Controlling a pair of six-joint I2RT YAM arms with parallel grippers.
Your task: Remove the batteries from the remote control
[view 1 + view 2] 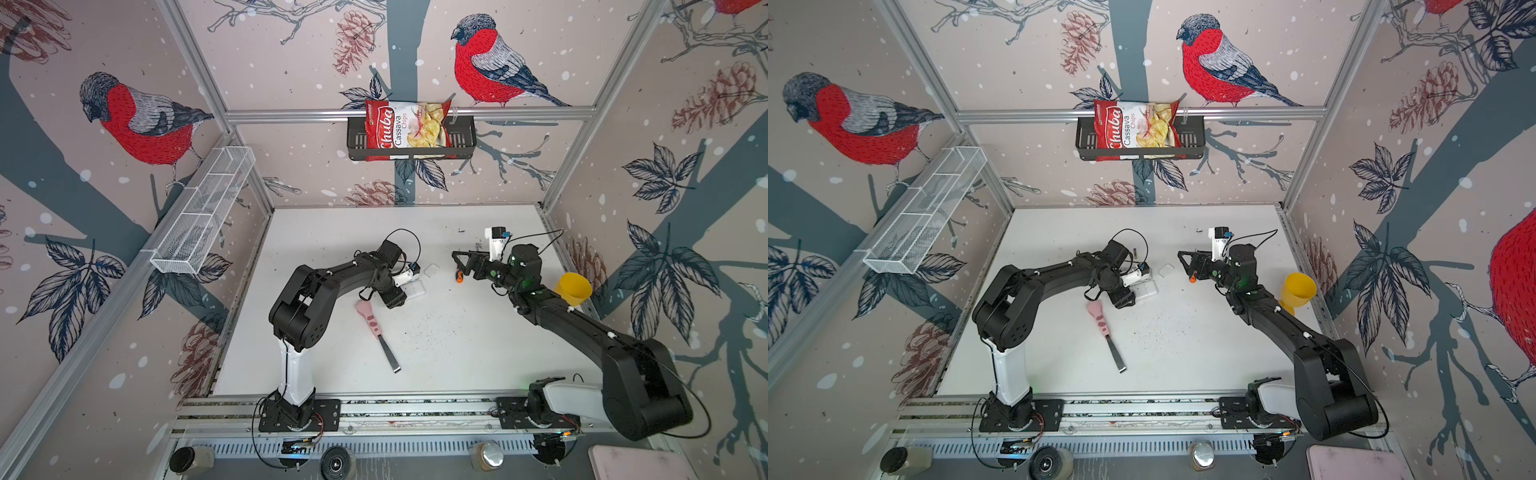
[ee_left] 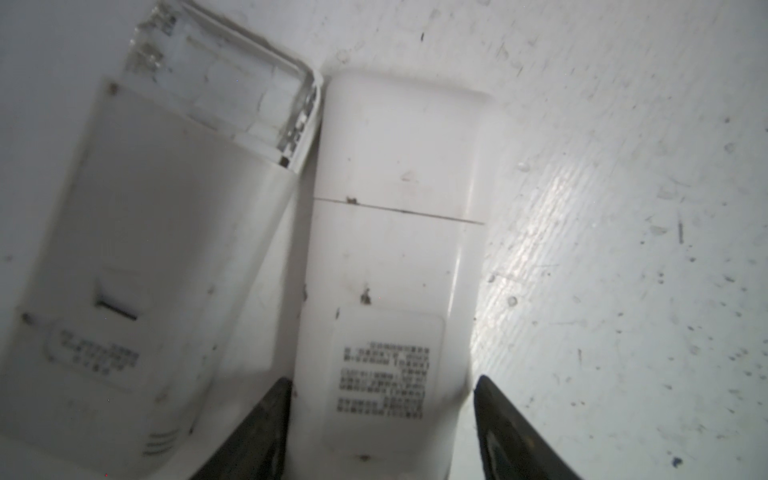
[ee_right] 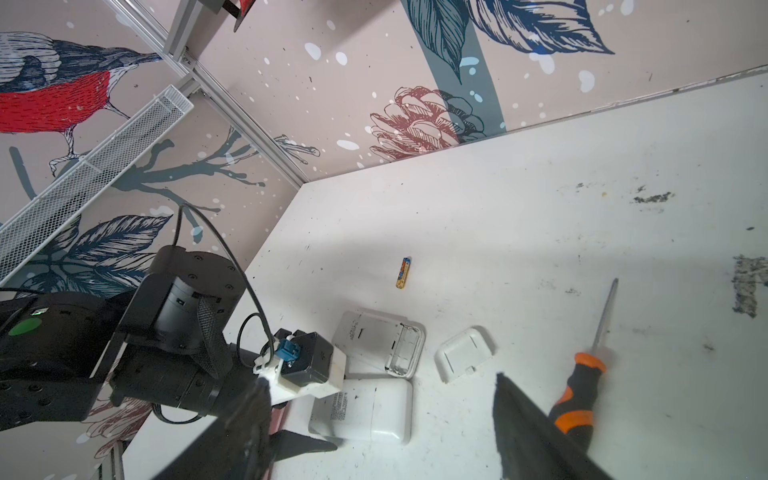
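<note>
- The left gripper (image 2: 382, 380) is nearest: its two dark fingers (image 2: 257, 432) straddle the closed remote (image 2: 395, 208), flush or nearly flush with its long sides. I cannot tell whether they pinch it yet.
- That closed remote lies back-up near the middle of the table (image 1: 457, 353), its cover seam in place, so any batteries inside are hidden.
- It looks like a light, stiff, hollow plastic shell with slick sides. The long edges are probably the best place to hold it, leaving the cover free to slide.
- Just beyond it, touching at one corner, lies the open remote (image 2: 145, 249). Its battery bay (image 2: 232, 83) looks empty.
- One battery (image 3: 403, 272) is in view, lying alone on the table on the far side of the remotes.
- It is likely light, rigid, smooth and prone to rolling. It should be taken across the middle of its barrel.
- The loose battery cover (image 3: 465, 353) lies to the right of the open remote.
- The right gripper (image 1: 457, 261) hovers spread and empty, right of the remotes and above the orange-and-black screwdriver (image 3: 579, 395).
- Count: two remotes, one visible battery, one loose cover, one screwdriver, one pink-handled knife (image 1: 376, 328) and one yellow cup (image 1: 573, 289).
</note>
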